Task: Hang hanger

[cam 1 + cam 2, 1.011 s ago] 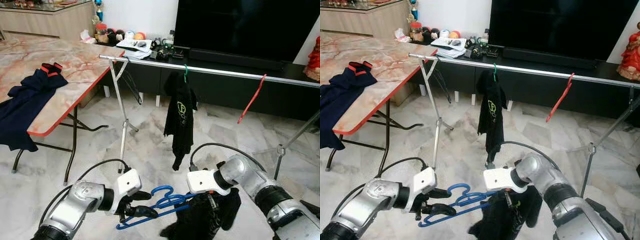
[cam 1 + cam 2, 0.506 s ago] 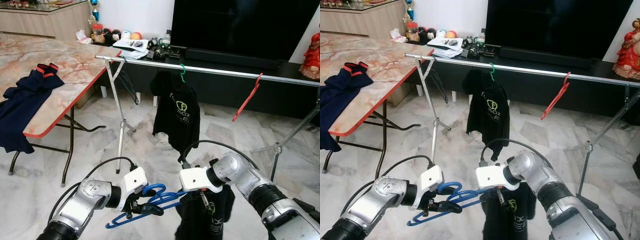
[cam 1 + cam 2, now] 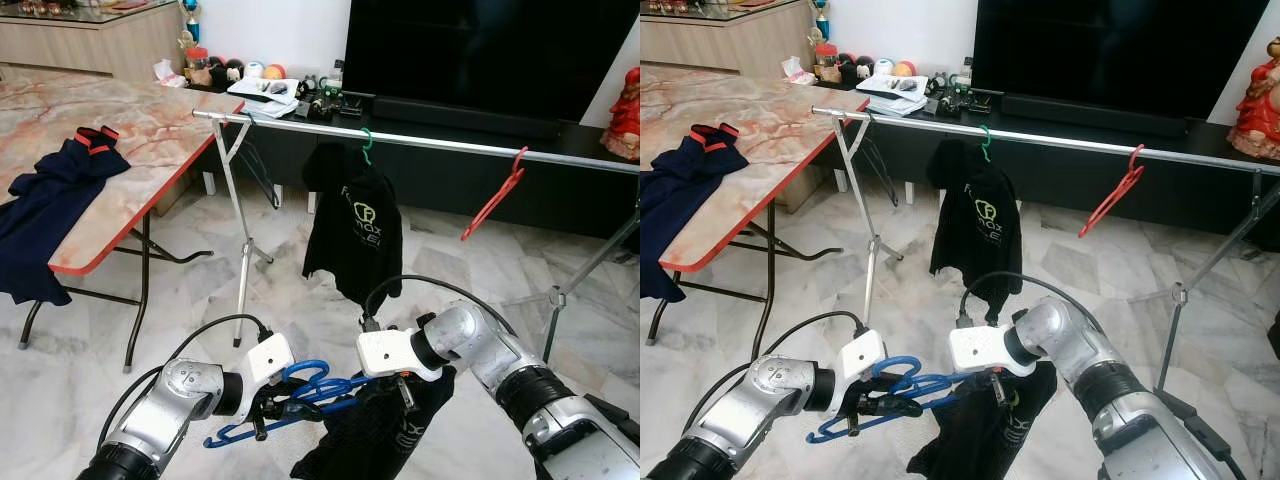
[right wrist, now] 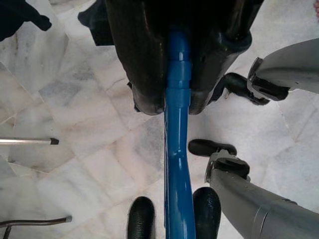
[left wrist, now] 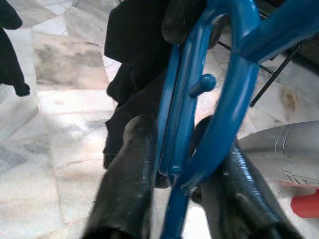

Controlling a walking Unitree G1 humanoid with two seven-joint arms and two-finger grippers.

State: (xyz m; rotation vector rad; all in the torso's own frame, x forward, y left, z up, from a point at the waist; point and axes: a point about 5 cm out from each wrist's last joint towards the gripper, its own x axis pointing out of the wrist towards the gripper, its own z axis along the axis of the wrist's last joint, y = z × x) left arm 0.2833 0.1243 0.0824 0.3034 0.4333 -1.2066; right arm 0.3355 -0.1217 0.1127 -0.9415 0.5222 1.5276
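Between both grippers, blue hanger (image 3: 300, 400) carries black shirt (image 3: 375, 445).

Count: 4 hangers, blue (image 3: 300, 395), green (image 3: 367, 146), red (image 3: 495, 195), dark. 2 black shirts (image 3: 355, 225) (image 3: 385, 440). 1 navy garment (image 3: 45, 215). 1 rail (image 3: 440, 145). 1 counter (image 3: 150, 125).

Rail (image 3: 450, 146) running across, in front of the television (image 3: 480, 55); shirt (image 3: 355, 230) hanging mid-rail, spare hanger (image 3: 495, 195) hanging to its right. Desk (image 3: 150, 130) standing left, carrying a garment (image 3: 50, 200). Hanger (image 3: 290, 405) sitting nearest, between left tool (image 3: 268, 410) and right tool (image 3: 405, 390).
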